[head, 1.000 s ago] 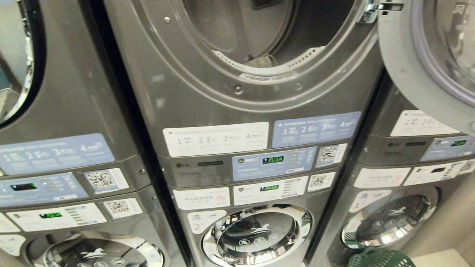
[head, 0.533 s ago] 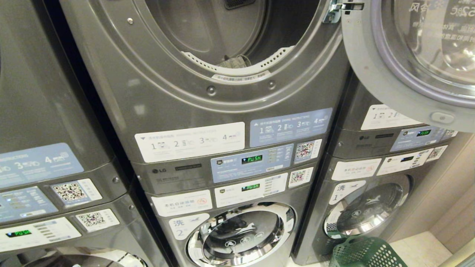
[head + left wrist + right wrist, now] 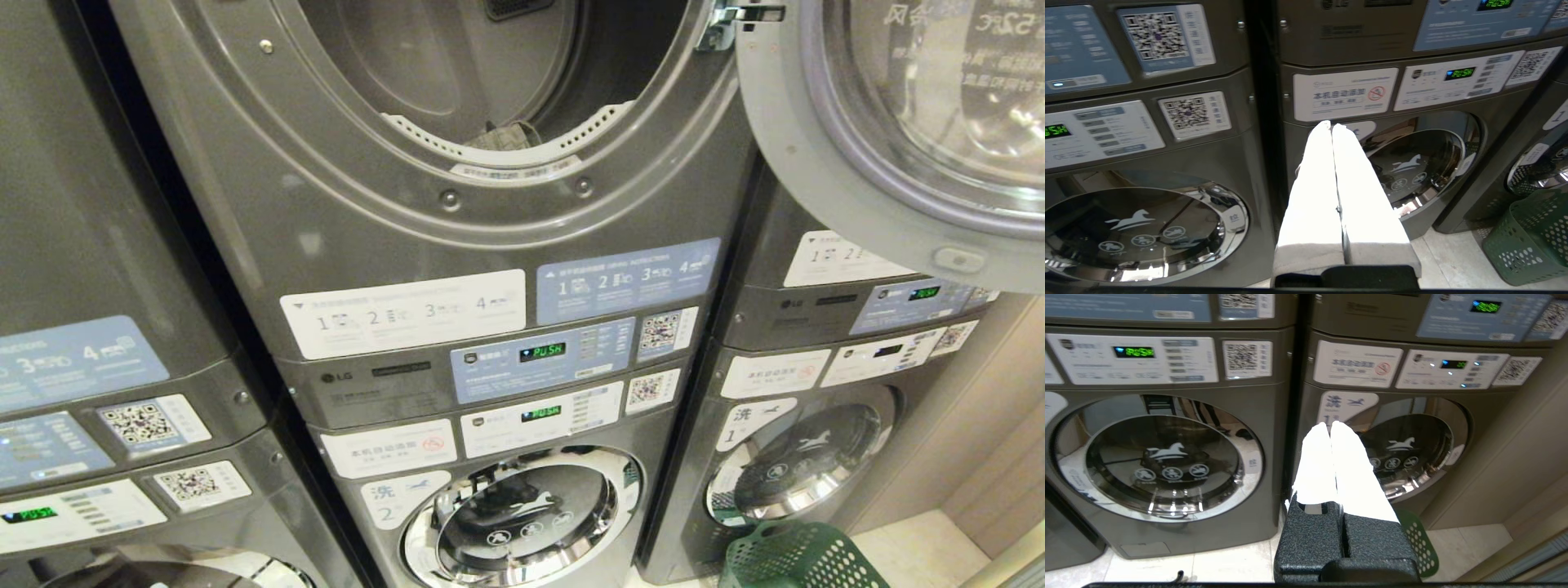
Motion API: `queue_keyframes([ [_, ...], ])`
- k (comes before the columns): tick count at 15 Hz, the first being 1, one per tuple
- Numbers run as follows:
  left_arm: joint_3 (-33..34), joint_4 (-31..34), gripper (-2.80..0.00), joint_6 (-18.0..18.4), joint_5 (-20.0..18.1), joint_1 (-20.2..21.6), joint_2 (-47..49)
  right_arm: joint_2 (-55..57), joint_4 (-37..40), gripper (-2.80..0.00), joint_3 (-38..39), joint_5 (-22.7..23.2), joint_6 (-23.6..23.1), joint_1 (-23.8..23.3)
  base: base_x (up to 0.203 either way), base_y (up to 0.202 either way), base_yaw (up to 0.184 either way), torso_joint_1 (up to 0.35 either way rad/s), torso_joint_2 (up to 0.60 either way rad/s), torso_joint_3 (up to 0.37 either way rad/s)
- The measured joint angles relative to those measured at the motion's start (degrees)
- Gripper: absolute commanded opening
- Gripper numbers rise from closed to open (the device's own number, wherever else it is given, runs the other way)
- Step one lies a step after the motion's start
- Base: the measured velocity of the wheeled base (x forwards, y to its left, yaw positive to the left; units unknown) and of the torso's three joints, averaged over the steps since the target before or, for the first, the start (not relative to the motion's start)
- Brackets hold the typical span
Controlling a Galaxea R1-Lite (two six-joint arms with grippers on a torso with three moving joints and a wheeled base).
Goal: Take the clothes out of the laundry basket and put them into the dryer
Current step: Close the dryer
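Note:
The grey dryer [image 3: 343, 204] stands in the middle stack with its round opening uncovered. Its door [image 3: 804, 175] is swung out to the right. A bit of pale cloth [image 3: 506, 135] lies just inside the drum's lower rim. The green perforated laundry basket [image 3: 800, 555] sits on the floor at the lower right; what it holds is hidden. Neither arm shows in the head view. My left gripper [image 3: 1331, 124] is shut and empty, pointing at the lower washer front, with the basket [image 3: 1531, 241] off to one side. My right gripper [image 3: 1329, 424] is shut and empty too, the basket [image 3: 1419, 543] partly behind it.
Stacked grey machines flank the middle one on both sides [image 3: 98, 327] [image 3: 849, 351]. Chrome-rimmed washer doors [image 3: 514, 514] sit below the control panels [image 3: 539, 359]. A beige wall [image 3: 996, 425] and pale tiled floor [image 3: 922, 547] lie to the right of the basket.
The whole head view has shifted left, so the camera has turned right; more of the basket and the open door now shows. Both arms have kept still.

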Motion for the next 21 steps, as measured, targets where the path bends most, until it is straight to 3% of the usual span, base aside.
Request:
queue_keyframes([
  [17, -0.01, -0.07, -2.8, -0.21, -0.02, 0.0, 0.0, 0.0, -0.18, -2.8, 0.0, -0.22, 0.66, -0.02, 0.0, -0.195, 0.002, 0.003, 0.0, 0.003],
  [21, 0.49, -2.0, -2.8, -0.27, -0.04, 0.0, 0.0, 0.4, 0.56, -2.8, -4.95, -4.53, 3.07, -0.06, 0.0, -0.063, 0.0, 0.002, 0.0, 0.004],
])
